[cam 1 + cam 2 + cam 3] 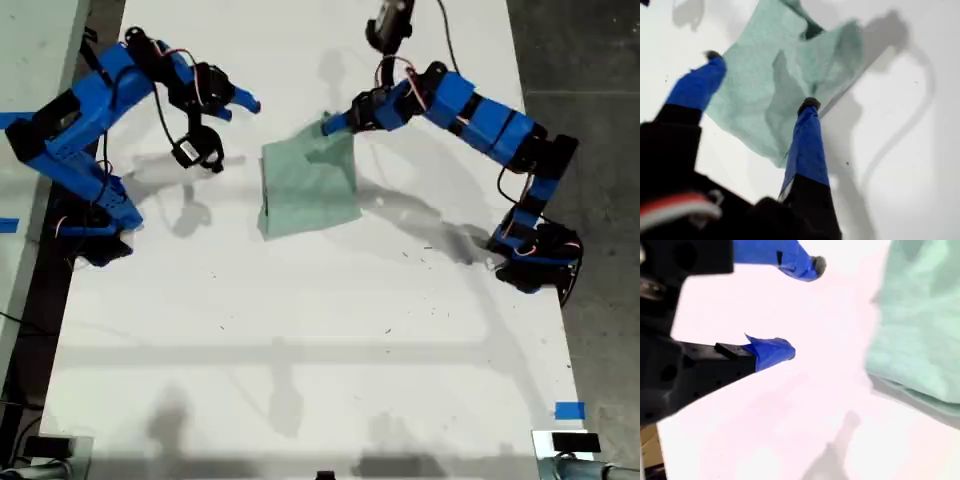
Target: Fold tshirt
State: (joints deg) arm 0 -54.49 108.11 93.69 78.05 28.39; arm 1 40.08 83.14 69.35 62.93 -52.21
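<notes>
The pale mint-green tshirt point(305, 190) lies folded into a rumpled, roughly square bundle on the white table point(300, 330), a little past its middle. My first gripper point(333, 124), on the arm at the exterior view's right, hovers at the bundle's far corner. In the first wrist view its fingers point(809, 107) are spread wide over the wrinkled tshirt point(840, 55), so my first gripper point(760, 82) is open. My second gripper point(243, 102), on the arm at the exterior view's left, is open above bare table. In the second wrist view my second gripper point(800, 307) holds nothing and the tshirt point(920, 325) lies off to one side.
Both arm bases point(535, 255) point(95, 235) stand at the table's side edges. The black camera point(390, 25) near the far end is on my first arm's wrist. Blue tape point(570, 410) marks the near corner at the exterior view's right. Dark floor point(600, 100) borders that side.
</notes>
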